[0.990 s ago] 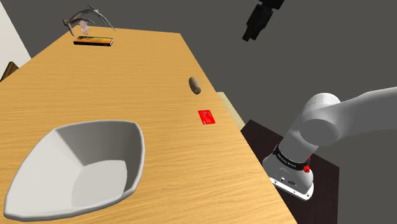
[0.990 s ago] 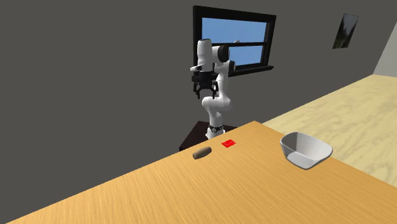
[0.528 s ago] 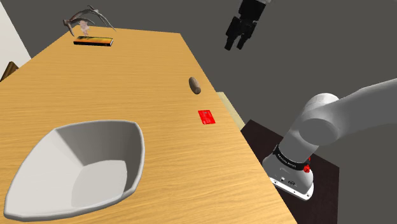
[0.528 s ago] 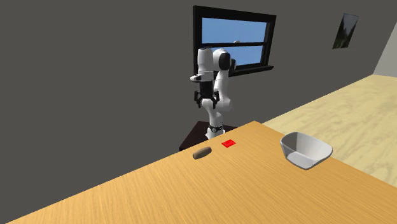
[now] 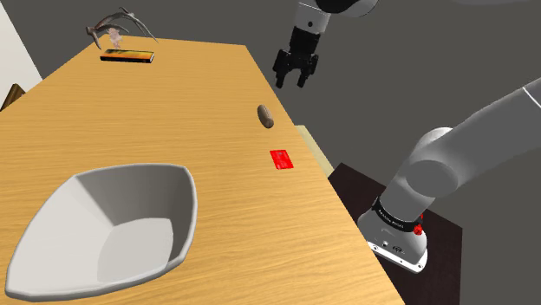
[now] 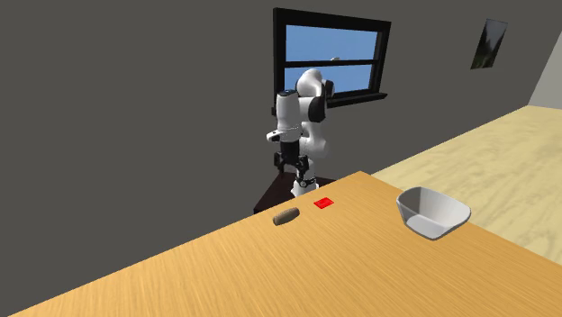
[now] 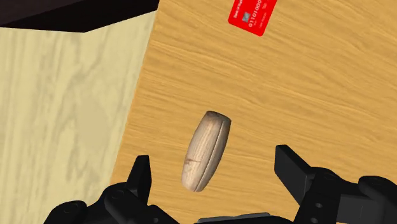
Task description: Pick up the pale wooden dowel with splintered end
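**Entry: dowel (image 7: 205, 150) lying on the surface (image 5: 173, 113)**

I am holding my claw (image 5: 291, 83) spread wide and empty, hovering above the dowel without touching it. The pale, wood-grained dowel is lying flat near the surface's edge, between my two fingers (image 7: 141, 173) in the wrist view. A red card (image 5: 281, 159) is lying nearby. A white bowl (image 5: 104, 230) is sitting well apart.

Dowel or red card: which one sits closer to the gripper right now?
The pale wooden dowel: the wrist view frames it between the open gripper's fingers, untouched; the red card lies farther off.
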Tool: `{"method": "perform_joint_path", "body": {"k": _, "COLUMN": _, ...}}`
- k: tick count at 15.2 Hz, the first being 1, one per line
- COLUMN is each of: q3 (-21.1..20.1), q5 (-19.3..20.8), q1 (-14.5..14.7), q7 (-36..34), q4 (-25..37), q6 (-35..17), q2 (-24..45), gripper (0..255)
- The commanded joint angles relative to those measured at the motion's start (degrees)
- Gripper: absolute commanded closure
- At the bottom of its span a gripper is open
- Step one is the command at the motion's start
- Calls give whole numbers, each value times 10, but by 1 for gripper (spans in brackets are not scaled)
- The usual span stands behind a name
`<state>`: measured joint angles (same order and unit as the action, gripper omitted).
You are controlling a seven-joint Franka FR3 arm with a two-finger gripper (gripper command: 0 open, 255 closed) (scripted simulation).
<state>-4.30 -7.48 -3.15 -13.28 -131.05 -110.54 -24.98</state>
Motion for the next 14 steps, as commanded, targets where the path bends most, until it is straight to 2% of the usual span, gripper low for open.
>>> {"method": "perform_joint_path", "body": {"k": 1, "q3": -8, "q5": -2, "q1": -5, "q7": -30, "q4": 3, "q6": -25, "q2": 39, "gripper": 0}}
{"method": "perform_joint_path", "body": {"k": 9, "q3": -26, "q5": -1, "q1": -17, "q7": -140, "q4": 57, "q6": -97, "q2": 206, "gripper": 0}}
{"method": "perform_joint_path", "body": {"k": 14, "q3": -26, "q5": -2, "q1": -16, "q7": -137, "q4": 35, "q6": -135, "q2": 222, "gripper": 0}}
